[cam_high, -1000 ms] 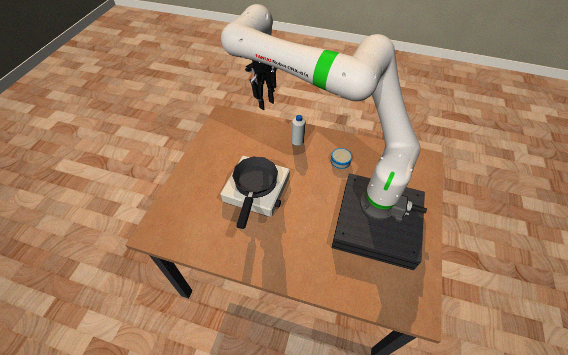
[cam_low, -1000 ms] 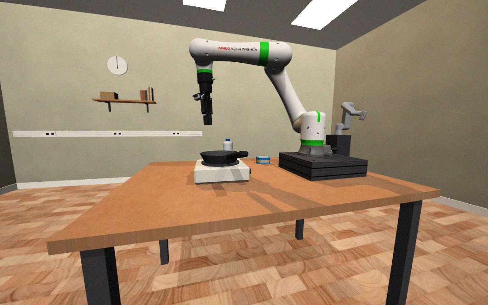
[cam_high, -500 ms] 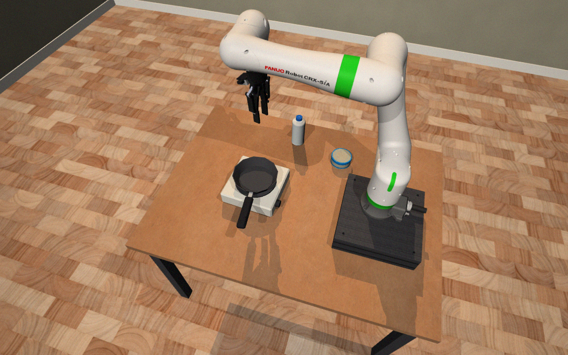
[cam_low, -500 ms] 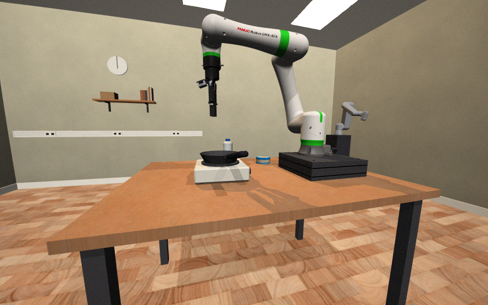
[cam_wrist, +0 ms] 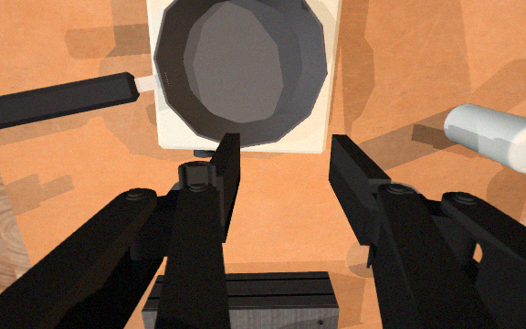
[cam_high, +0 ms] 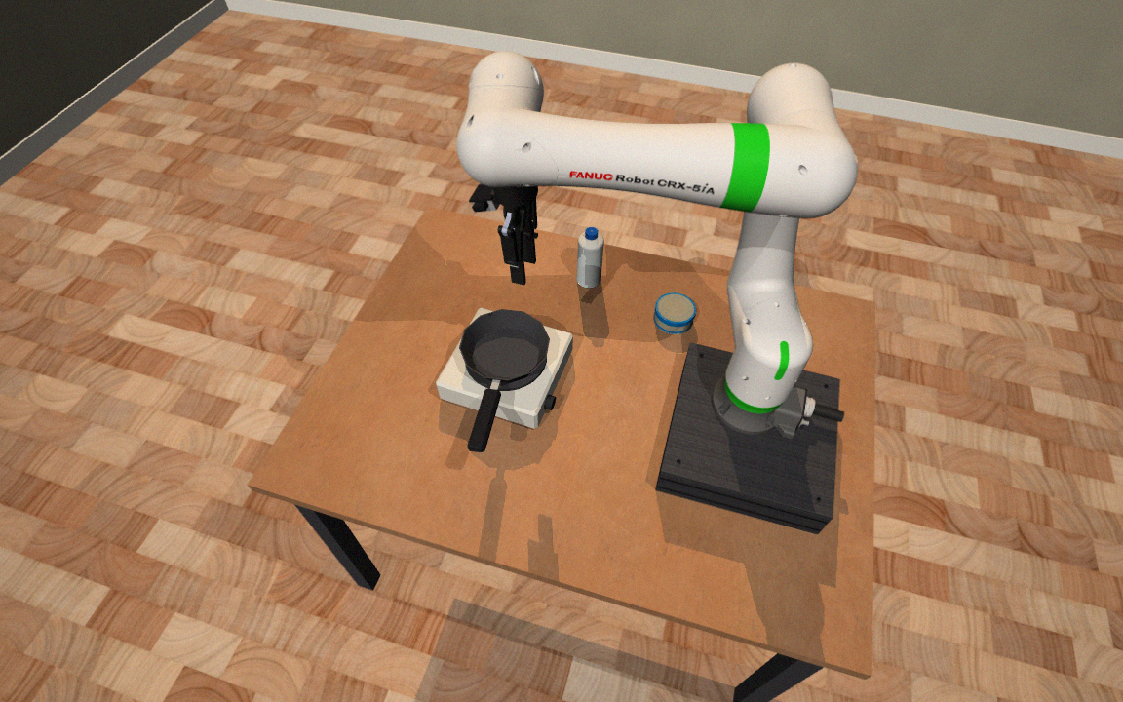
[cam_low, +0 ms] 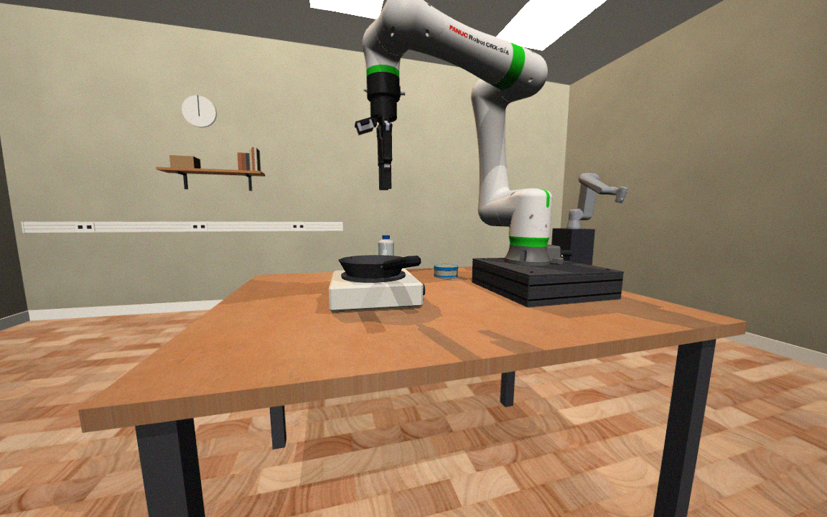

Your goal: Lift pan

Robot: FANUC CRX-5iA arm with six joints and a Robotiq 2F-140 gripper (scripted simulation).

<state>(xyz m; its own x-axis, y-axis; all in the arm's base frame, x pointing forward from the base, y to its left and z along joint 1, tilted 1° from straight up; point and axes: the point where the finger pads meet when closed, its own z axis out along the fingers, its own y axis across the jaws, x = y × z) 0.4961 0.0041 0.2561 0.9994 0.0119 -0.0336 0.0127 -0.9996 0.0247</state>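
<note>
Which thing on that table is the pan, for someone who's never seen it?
Find the wooden table and the white hot plate left of the robot's dark base. The pan sits on it: the only black, round dish with a long straight handle.

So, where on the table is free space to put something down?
The near part of the table, in front of the hot plate and the robot base, looks bare. Behind, the bottle and round tin crowd it.

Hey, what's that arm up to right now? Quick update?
Gripper partly open, empty, high above table. Pan on hot plate, untouched. Bottle stands beside, not blocking.
</note>
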